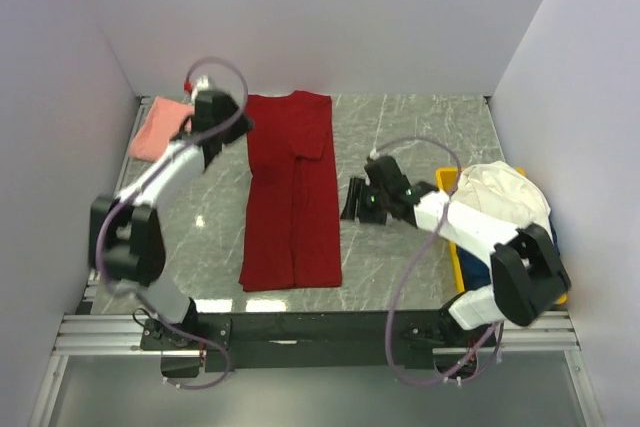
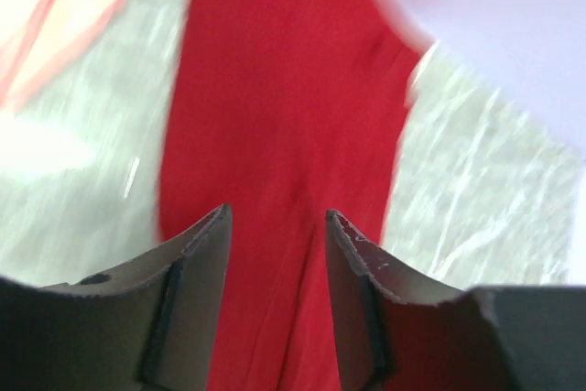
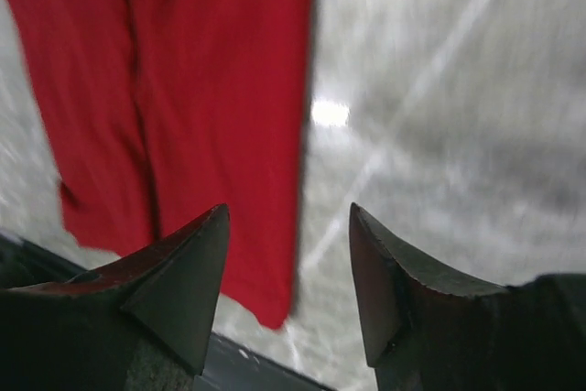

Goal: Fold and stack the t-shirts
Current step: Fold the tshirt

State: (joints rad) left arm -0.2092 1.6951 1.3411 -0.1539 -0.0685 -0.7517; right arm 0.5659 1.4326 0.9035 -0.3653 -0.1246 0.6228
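A deep red t-shirt (image 1: 292, 192) lies folded into a long strip down the middle of the marble table. In the left wrist view the red t-shirt (image 2: 284, 98) fills the space ahead. My left gripper (image 1: 230, 130) hovers at its far left corner; its jaws (image 2: 276, 215) are open with only cloth behind the gap. My right gripper (image 1: 352, 202) hangs open just right of the strip. In its wrist view it (image 3: 288, 212) holds nothing, and the red t-shirt's edge (image 3: 201, 70) lies below. A salmon pink t-shirt (image 1: 160, 127) lies folded at the far left. A cream white t-shirt (image 1: 505, 197) is heaped at the right.
A yellow tray (image 1: 447, 179) sits at the right edge under the cream heap, with something dark blue (image 1: 475, 272) in it. White walls close in the back and both sides. The metal rail (image 1: 300, 327) with the arm bases runs along the near edge.
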